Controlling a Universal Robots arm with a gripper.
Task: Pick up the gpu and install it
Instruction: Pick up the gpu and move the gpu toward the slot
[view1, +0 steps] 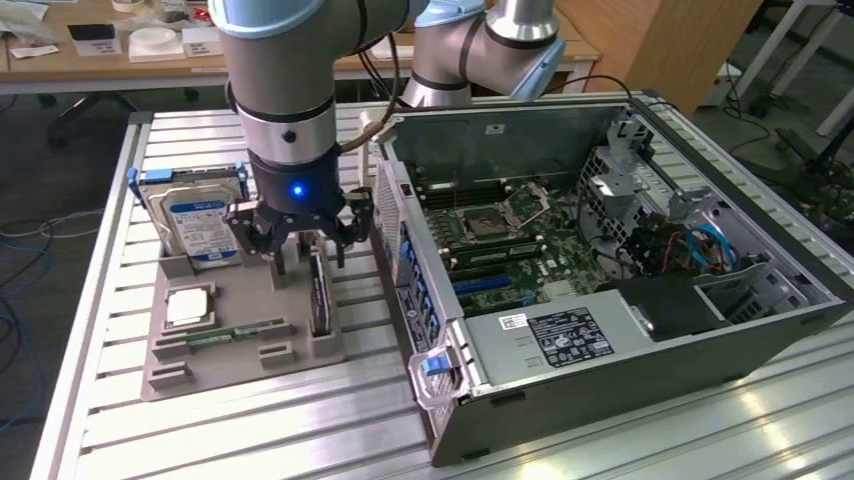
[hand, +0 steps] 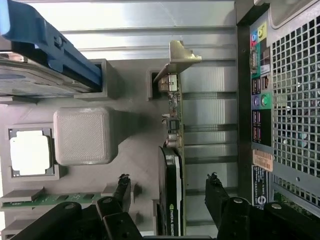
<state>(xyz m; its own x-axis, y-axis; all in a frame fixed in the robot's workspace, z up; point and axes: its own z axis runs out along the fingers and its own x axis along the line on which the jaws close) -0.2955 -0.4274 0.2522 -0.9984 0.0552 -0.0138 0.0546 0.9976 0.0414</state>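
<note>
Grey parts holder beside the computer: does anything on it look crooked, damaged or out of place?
Nothing stands out. The gpu stands on edge in its slot on the holder, the hard drive upright in its own, the processor flat in its recess and the memory stick on edge in its supports. The open gripper straddles the gpu.

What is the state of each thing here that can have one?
graphics card: on edge in the gray holder, not gripped.
gripper: open, fingers either side of the card.
computer case: lying on its side, open.
hard drive: upright in the holder.
processor: flat in its pocket.
</note>
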